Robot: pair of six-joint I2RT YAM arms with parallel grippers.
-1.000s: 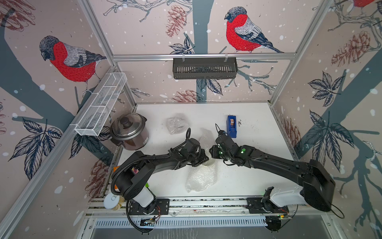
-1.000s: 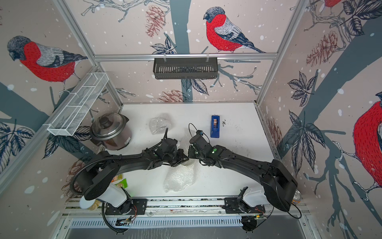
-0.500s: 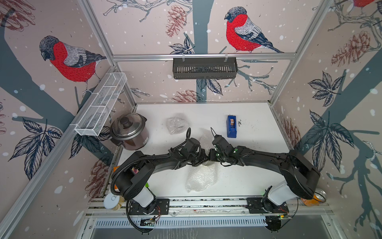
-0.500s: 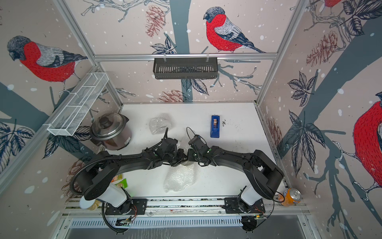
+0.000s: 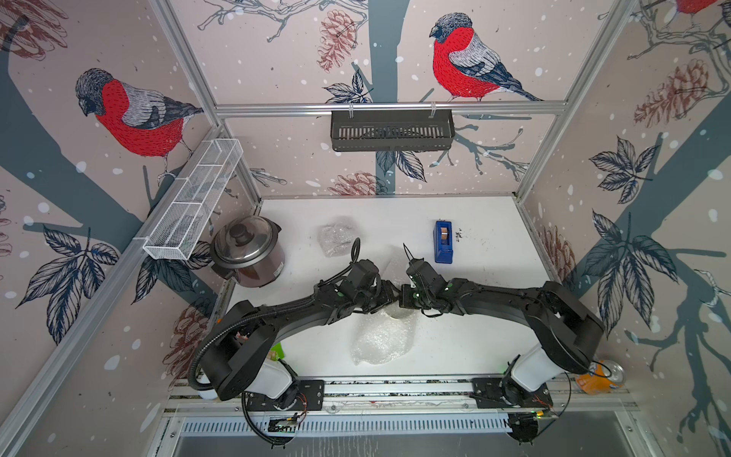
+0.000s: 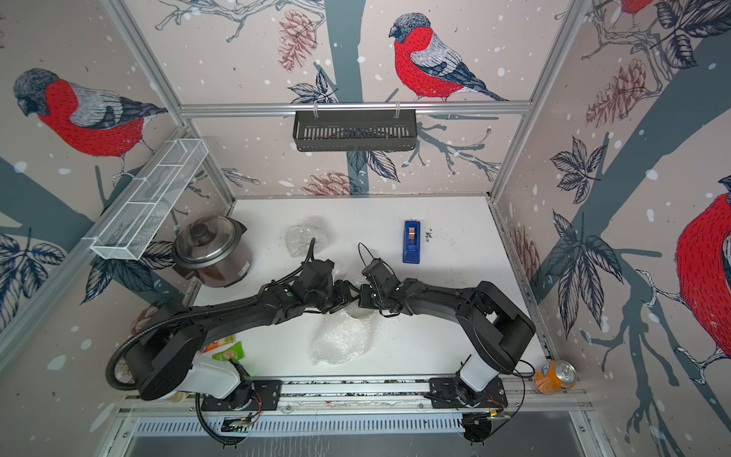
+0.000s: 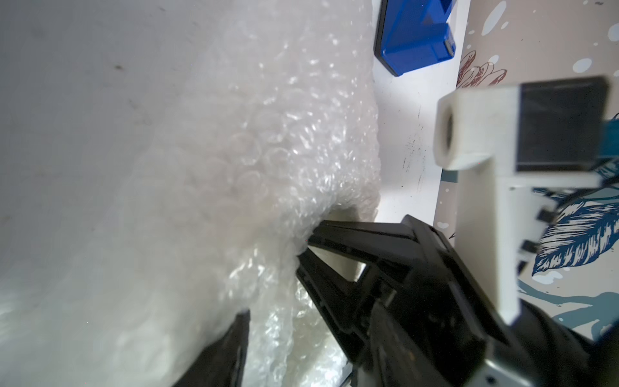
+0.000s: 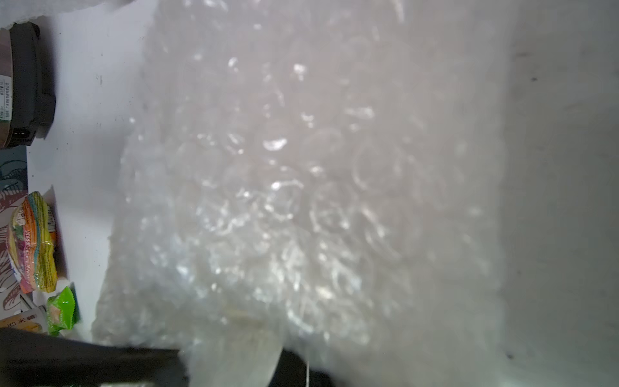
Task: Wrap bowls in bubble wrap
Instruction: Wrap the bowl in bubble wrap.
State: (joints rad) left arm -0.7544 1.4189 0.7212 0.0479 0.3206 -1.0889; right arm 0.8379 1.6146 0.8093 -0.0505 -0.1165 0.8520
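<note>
Both top views look steeply down from high above the edge of the table (image 5: 474, 328) opposite the tape dispenser (image 6: 411, 242), sharing nearly the whole scene. The left wrist camera sits close against the bubble wrap (image 7: 268, 150), facing the tape dispenser. The right wrist camera, equally close, faces away from it, towards the cooker (image 8: 20, 83).
</note>
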